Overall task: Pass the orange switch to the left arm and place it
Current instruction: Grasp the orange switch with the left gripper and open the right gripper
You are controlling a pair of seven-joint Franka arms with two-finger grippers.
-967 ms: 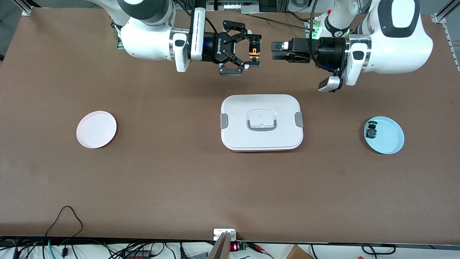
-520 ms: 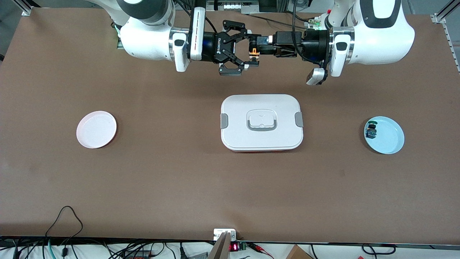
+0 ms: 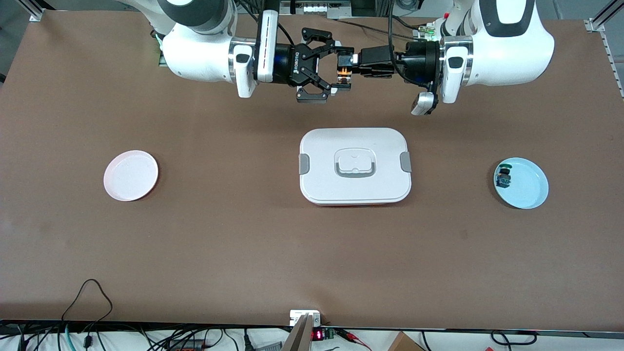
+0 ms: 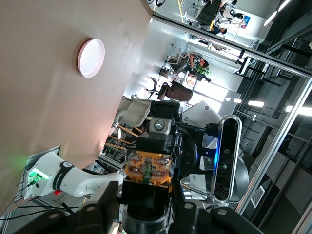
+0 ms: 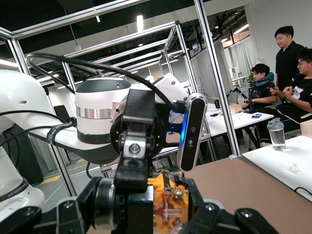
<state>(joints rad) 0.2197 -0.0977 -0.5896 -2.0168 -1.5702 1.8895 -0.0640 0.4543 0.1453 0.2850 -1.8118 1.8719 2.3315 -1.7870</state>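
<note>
The orange switch (image 3: 344, 74) is up in the air between both grippers, over the bare table beside the box (image 3: 355, 165). My right gripper (image 3: 344, 69) is shut on it, one finger on the orange end and one on the black cap ring, as the right wrist view (image 5: 170, 204) shows. My left gripper (image 3: 347, 63) has come in from the other end. Its fingers (image 4: 95, 209) stand on either side of the switch's black body (image 4: 146, 195) with small gaps, open. The left gripper's finger (image 5: 139, 122) shows over the switch in the right wrist view.
A pink plate (image 3: 130, 175) lies toward the right arm's end of the table. A light blue plate (image 3: 529, 187) with a green-capped switch (image 3: 503, 178) lies toward the left arm's end. The white box sits between them, below the grippers.
The left arm has swung in toward the right gripper, and its fingers now flank the switch. The right gripper has stayed in place with the switch.
</note>
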